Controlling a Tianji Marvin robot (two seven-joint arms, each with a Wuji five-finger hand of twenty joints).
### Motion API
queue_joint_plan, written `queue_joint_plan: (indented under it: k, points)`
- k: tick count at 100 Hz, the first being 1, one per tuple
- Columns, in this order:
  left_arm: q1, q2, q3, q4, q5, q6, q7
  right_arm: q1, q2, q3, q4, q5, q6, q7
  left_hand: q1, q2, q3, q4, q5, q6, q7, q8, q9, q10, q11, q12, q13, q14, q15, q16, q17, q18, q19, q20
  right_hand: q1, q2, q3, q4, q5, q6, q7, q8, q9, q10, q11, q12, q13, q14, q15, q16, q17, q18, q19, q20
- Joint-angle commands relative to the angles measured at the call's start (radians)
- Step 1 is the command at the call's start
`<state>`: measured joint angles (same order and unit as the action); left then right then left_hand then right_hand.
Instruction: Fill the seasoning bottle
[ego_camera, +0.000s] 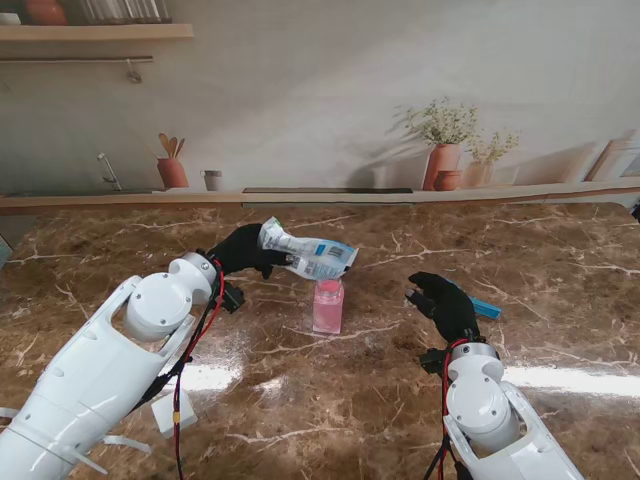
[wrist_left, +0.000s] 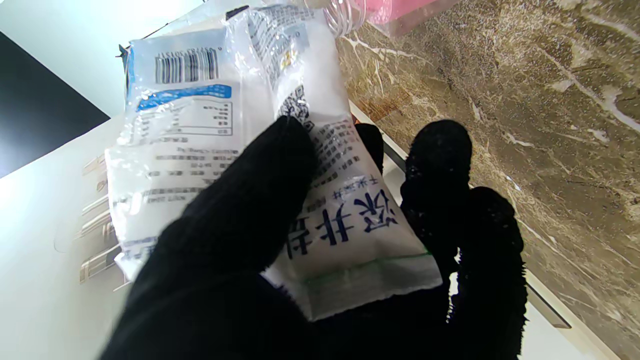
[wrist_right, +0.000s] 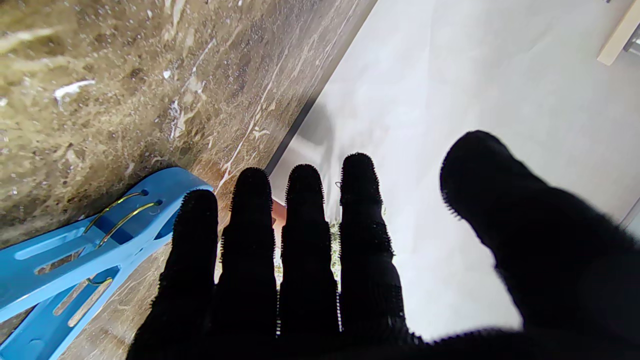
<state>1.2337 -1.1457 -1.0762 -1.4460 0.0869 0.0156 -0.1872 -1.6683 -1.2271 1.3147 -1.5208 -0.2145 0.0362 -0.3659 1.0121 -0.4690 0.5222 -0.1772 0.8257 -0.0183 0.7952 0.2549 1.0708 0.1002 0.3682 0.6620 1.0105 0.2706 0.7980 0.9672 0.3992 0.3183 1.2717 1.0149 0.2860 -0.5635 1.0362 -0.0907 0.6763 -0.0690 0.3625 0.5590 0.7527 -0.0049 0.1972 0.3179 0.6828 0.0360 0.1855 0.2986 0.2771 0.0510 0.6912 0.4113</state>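
Observation:
A small clear bottle (ego_camera: 328, 305) with pink contents stands upright near the table's middle, its mouth uncapped. My left hand (ego_camera: 243, 250), in a black glove, is shut on a white and blue seasoning bag (ego_camera: 312, 257), held tilted sideways with its far end just over the bottle's mouth. In the left wrist view the bag (wrist_left: 210, 150) fills the frame, pinched between thumb and fingers, and the bottle rim (wrist_left: 345, 15) shows beyond it. My right hand (ego_camera: 445, 305) hovers open to the right of the bottle, fingers (wrist_right: 305, 240) straight and holding nothing.
A light blue plastic tool (ego_camera: 486, 308) lies on the brown marble table (ego_camera: 380, 400) just right of my right hand, also seen as a slotted blue piece (wrist_right: 75, 255). A white block lies on the table near my left arm. A ledge runs along the back wall.

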Motion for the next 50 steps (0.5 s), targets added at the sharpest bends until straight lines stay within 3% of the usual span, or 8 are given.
queue_joint_plan:
  k: [1, 50]
  points:
    - [-0.01, 0.001, 0.004, -0.005, 0.016, -0.001, -0.002, -0.006, -0.005, 0.0, 0.008, 0.009, 0.004, 0.01, 0.016, 0.055, -0.015, 0.054, 0.07, -0.065, -0.011, -0.033, 0.051, -0.012, 0.0, -0.025, 0.037, -0.008, -0.021, -0.012, 0.023, -0.038, 0.001, -0.014, -0.023, 0.01, 0.013, 0.03, -0.014, -0.004, 0.0, -0.006, -0.007, -0.008, 0.009, 0.007, -0.021, -0.017, 0.01, -0.003, -0.01, -0.011, -0.002, -0.007]
    - [-0.031, 0.008, 0.022, -0.016, 0.077, -0.012, -0.005, -0.009, -0.007, 0.005, 0.009, 0.018, 0.003, 0.007, -0.095, -0.02, 0.046, 0.051, 0.122, -0.029, -0.032, -0.079, 0.11, -0.014, 0.022, -0.165, 0.093, -0.029, -0.035, -0.069, 0.064, -0.037, 0.021, -0.032, -0.023, 0.012, 0.019, 0.031, -0.01, -0.004, 0.002, -0.006, -0.002, -0.006, 0.012, 0.012, -0.019, -0.015, 0.013, 0.001, -0.011, -0.009, -0.002, -0.003]
